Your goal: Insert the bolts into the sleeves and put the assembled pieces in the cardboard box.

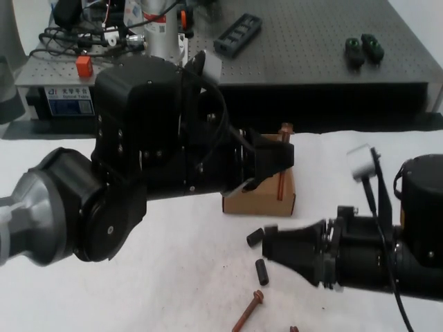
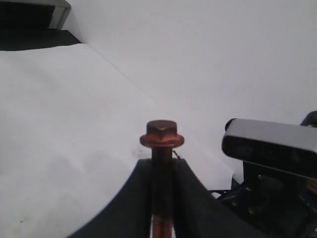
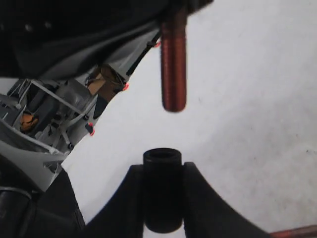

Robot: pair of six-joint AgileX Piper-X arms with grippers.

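This looks like a robotics lab. Behind the white-covered table (image 1: 138, 290) stands a perforated breadboard (image 1: 311, 41), with tangled cables (image 1: 69, 34) at one end.

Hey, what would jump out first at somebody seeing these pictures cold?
A copper bolt clamped in the left gripper, its threaded tip poised just short of the open end of the black sleeve gripped by the right gripper. In the high view, the cardboard box sits right behind the bolt.
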